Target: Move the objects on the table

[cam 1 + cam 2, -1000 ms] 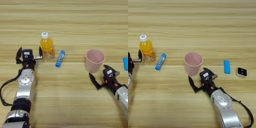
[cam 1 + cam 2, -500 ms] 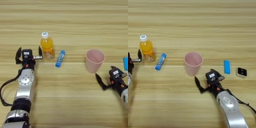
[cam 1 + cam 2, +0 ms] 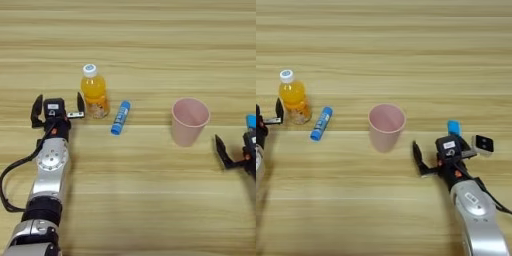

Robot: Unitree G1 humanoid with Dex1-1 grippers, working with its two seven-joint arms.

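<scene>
An orange-drink bottle with a white cap stands upright at the left of the table. A slim blue-and-white tube lies just right of it. The pink cup stands upright near the middle. A small black cube with white sides sits at the right. My left gripper is open beside the bottle, its right finger close to the bottle's base. My right gripper is open, right of the cup, holding nothing, with one finger reaching toward the cube.
A small blue block lies just behind my right gripper, between the cup and the cube. My left forearm runs down the left side toward the near edge.
My right gripper has moved right, from beside the pink cup to near the blue block and the cube. The left arm and the objects have stayed put.
</scene>
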